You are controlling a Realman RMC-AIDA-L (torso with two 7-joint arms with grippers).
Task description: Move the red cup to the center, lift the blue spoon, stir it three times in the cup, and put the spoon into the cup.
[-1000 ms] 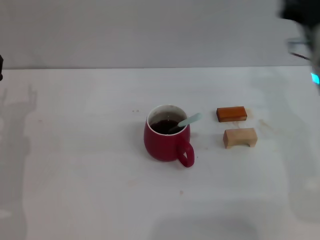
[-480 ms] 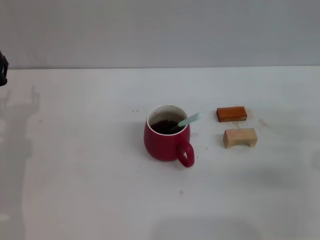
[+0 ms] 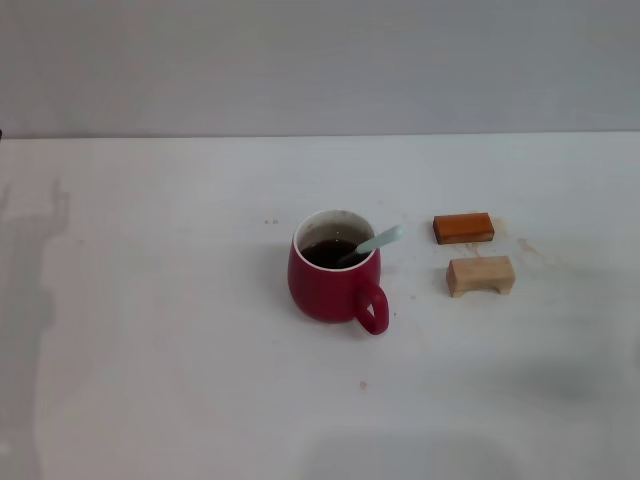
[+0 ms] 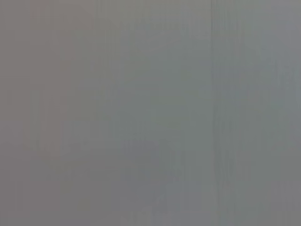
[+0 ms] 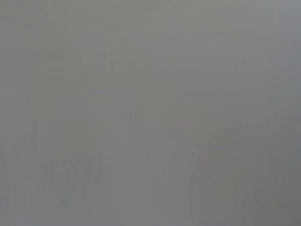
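The red cup (image 3: 328, 278) stands upright near the middle of the white table (image 3: 150, 350), its loop handle turned toward the front right. The blue spoon (image 3: 377, 241) rests inside the cup, its pale handle leaning over the right side of the rim and its bowl hidden in the dark inside. Neither gripper shows clearly in the head view. Both wrist views give only a plain grey surface.
Right of the cup lie two small blocks: an orange-brown one (image 3: 463, 228) farther back and a pale wooden arch-shaped one (image 3: 480, 276) nearer the front. A grey wall runs along the table's far edge.
The right arm's dark shape at the top right corner left the view first, and the left arm's dark bit at the left edge has since almost gone too. Cup and spoon have not moved.
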